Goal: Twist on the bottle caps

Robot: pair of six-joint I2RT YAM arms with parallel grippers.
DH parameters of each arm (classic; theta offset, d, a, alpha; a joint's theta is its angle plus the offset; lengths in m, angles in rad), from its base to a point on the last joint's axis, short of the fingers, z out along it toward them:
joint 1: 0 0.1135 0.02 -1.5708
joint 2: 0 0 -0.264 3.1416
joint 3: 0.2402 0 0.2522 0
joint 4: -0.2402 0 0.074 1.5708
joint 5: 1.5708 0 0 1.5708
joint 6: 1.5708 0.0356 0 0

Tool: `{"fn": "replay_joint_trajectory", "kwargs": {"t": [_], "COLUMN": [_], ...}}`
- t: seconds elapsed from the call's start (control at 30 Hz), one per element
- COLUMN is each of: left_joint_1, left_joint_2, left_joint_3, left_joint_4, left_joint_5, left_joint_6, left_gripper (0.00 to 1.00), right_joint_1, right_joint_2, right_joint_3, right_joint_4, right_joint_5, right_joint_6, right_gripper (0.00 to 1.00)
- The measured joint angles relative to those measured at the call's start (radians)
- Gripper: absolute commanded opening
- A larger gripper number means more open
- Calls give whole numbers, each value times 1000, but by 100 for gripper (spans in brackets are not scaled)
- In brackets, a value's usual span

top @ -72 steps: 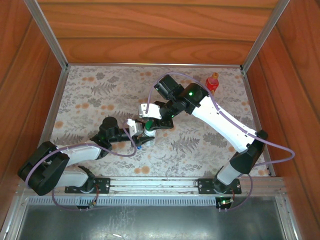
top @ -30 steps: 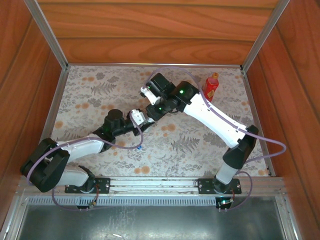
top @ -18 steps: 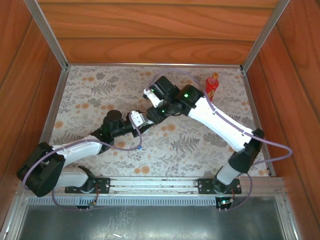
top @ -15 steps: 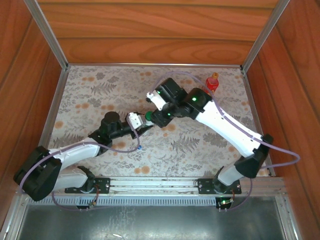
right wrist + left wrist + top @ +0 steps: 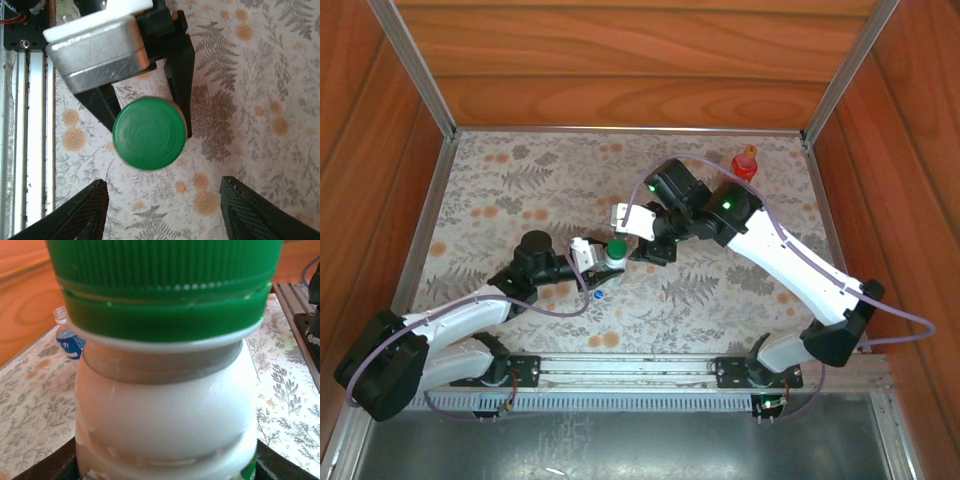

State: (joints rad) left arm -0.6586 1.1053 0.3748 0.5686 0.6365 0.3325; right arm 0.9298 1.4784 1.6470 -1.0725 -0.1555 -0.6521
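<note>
The white bottle [image 5: 165,415] is held up mid-way over the flowered mat [image 5: 500,200], its green cap [image 5: 149,132] on its neck; the left gripper [image 5: 604,257] is clenched around its body; the right gripper [image 5: 162,192] hovers above that cap, fingers spread wide, touching nothing; a clear bottle [image 5: 66,336] shows just past it; a small blue cap [image 5: 598,294] lies near it, toward the arms' bases; the red bottle [image 5: 744,166] stands well apart, far-right of it.
</note>
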Motion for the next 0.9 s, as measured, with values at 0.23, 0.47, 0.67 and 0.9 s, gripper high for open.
{"fn": "replay_joint_trajectory", "kwargs": {"t": [0.23, 0.47, 0.67, 0.9], "left_joint_1": [0, 0, 0, 0], "left_joint_2": [-11, -33, -34, -36], "left_joint_3": [-2, -12, -12, -12], "left_joint_4": [-24, -34, -39, -42], "left_joint_5": [8, 8, 8, -3], "left_joint_6": [1, 5, 6, 6], "left_gripper": [56, 56, 56, 56], "right_joint_1": [5, 13, 13, 13], "right_joint_2": [92, 133, 148, 150], "right_joint_3": [95, 108, 126, 129], "right_joint_4": [-48, -77, -91, -92], "right_joint_5": [-72, -126, -126, -126], "right_joint_6": [-89, -122, -133, -116], "right_gripper": [63, 48, 40, 36]}}
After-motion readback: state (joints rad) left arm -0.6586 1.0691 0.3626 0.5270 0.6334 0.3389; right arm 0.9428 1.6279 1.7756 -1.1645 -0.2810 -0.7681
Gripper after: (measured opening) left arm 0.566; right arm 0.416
